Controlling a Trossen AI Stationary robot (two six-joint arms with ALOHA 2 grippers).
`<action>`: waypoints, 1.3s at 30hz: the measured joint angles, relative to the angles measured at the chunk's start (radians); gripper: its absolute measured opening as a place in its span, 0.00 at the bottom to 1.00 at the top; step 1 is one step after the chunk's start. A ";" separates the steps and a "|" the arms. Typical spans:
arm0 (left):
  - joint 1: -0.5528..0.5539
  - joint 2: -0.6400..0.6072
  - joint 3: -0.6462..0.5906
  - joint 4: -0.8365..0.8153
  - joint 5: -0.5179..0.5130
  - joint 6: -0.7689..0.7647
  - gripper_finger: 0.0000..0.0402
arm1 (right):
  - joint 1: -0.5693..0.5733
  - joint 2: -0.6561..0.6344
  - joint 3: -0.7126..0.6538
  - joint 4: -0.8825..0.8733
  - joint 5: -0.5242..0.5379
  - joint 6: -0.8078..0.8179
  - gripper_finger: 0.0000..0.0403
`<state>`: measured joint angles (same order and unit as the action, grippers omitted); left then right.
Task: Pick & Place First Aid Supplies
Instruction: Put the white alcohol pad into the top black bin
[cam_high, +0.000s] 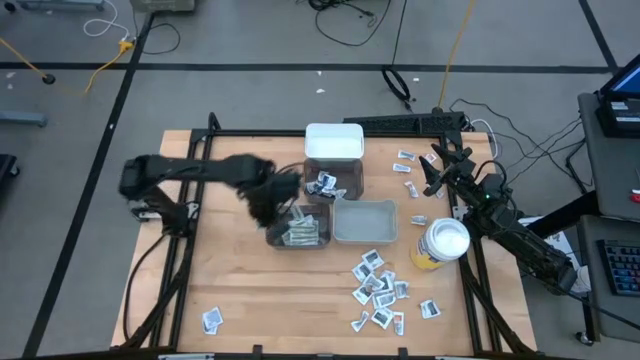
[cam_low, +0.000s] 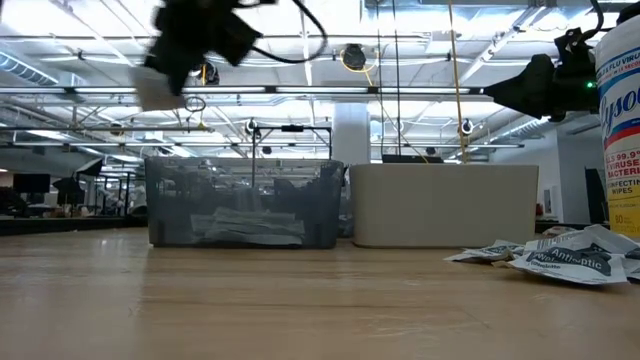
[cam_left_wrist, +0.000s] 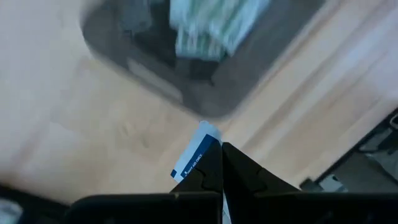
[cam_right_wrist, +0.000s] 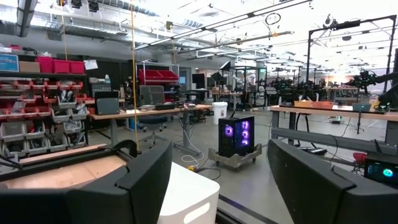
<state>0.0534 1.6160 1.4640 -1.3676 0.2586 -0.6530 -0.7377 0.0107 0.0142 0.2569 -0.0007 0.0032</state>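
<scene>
My left gripper (cam_high: 264, 208) hangs above the table beside the left end of a dark bin (cam_high: 298, 230) that holds narrow strip wrappers (cam_left_wrist: 211, 28). It is shut on a small white packet with blue print (cam_left_wrist: 194, 157), which shows in the low view as a pale packet (cam_low: 156, 90) high above the bin. More first aid packets lie in a pile (cam_high: 380, 285) on the wood, and loose ones lie near the far right (cam_high: 405, 160). My right gripper (cam_high: 436, 166) waits open, raised over the table's right side. My left gripper pinches the white packet between its two fingers (cam_left_wrist: 239, 168), coming from above and pointing down. The packet's blue-printed end (cam_left_wrist: 200, 144) sticks out past the fingertips. It is lifted clear, high over the wood next to the dark bin's rim.
A white bin (cam_high: 333, 142), a dark bin with packets (cam_high: 333, 182) and a pale grey bin (cam_high: 365, 222) stand mid-table. A yellow canister with a white lid (cam_high: 441, 245) stands to the right. Single packets lie near the near edge (cam_high: 213, 320).
</scene>
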 joint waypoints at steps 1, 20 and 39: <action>0.026 0.033 0.045 -0.013 -0.002 0.038 0.00 | 0.000 0.000 0.000 0.000 0.000 0.000 0.65; 0.331 0.606 0.797 -0.093 -0.059 0.355 0.00 | 0.000 0.000 0.000 0.000 0.000 0.000 0.65; 0.342 0.820 0.803 -0.008 -0.105 0.398 0.00 | 0.000 0.000 0.000 0.001 0.000 0.000 0.65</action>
<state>0.3950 2.4362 2.2673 -1.3753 0.1539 -0.2547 -0.7376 0.0108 0.0141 0.2577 -0.0006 0.0032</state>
